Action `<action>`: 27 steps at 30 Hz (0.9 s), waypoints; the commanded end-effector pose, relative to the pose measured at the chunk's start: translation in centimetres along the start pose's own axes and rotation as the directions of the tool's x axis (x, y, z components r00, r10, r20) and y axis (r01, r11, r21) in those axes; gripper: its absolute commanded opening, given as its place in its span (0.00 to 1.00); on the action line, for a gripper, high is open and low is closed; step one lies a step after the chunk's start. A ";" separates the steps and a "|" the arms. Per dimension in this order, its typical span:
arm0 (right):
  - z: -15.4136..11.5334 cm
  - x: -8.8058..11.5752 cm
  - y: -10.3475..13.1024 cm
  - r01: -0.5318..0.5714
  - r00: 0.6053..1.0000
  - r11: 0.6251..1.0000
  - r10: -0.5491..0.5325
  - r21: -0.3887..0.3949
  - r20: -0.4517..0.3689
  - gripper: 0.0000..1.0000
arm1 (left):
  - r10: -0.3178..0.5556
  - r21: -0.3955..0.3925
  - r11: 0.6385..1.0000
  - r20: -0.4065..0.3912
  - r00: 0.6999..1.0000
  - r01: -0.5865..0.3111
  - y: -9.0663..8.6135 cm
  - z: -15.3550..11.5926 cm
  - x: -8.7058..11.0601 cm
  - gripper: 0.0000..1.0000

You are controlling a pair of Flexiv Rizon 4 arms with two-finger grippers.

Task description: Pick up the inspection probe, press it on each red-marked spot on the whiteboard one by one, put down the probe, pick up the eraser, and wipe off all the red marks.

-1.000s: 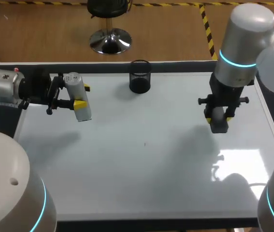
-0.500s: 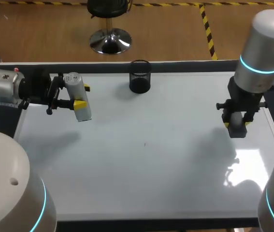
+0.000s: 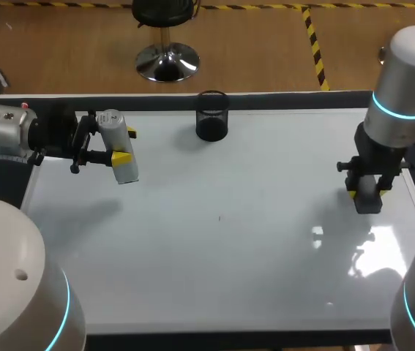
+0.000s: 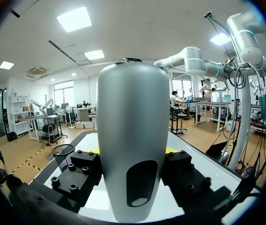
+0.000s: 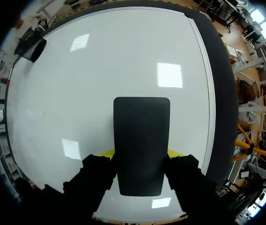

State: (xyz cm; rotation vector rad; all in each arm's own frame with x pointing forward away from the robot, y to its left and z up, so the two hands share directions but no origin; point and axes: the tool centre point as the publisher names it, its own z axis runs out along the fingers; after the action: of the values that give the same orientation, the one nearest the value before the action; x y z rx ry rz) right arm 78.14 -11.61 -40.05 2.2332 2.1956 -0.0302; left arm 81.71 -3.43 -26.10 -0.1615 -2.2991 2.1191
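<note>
Near the whiteboard's (image 3: 229, 263) right edge, your right gripper (image 3: 368, 193) clamped the seemingly light, stiff eraser (image 5: 141, 136) by its long sides; your left gripper (image 3: 124, 145) grasped the smooth probe (image 4: 133, 140) near the far-left corner.

1. probe (image 4: 133, 140): fills the left wrist view and hides the left gripper (image 4: 132, 151) fingertips, bar yellow slivers.
2. eraser (image 5: 141, 140): likewise covers most of the right gripper (image 5: 140, 153) fingertips.
3. whiteboard (image 3: 266, 256): one dark speck (image 3: 219, 217), too small to identify.

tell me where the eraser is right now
In the head view the eraser is clamped in the right tool at the right side of the whiteboard, near its right edge, right of the black mesh cup.
</note>
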 end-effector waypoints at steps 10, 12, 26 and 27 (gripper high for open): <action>1.7 -0.9 0.9 -0.005 1.000 1.000 0.005 0.006 -0.005 0.00 | 0.002 0.001 1.000 -0.001 1.000 -0.002 -0.1 0.0 0.0 0.00; 1.8 -0.9 1.0 -0.007 1.000 1.000 0.007 0.007 -0.001 0.00 | 0.002 0.001 1.000 -0.001 1.000 -0.002 -0.1 0.0 0.0 0.00; 2.2 -1.9 1.6 -0.036 0.999 0.999 0.036 0.013 0.009 0.00 | 0.002 0.001 1.000 -0.001 1.000 -0.002 -0.1 0.0 0.0 0.00; 2.2 -1.9 1.6 -0.036 0.999 0.999 0.036 0.013 0.008 0.00 | 0.002 0.001 1.000 -0.001 1.000 -0.002 -0.1 0.0 0.0 0.00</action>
State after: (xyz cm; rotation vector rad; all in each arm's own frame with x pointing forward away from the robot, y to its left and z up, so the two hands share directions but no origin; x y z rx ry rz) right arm 79.62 -13.47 -42.16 2.2740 2.1529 -0.0573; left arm 81.71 -3.43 -26.10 -0.1615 -2.2990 2.1191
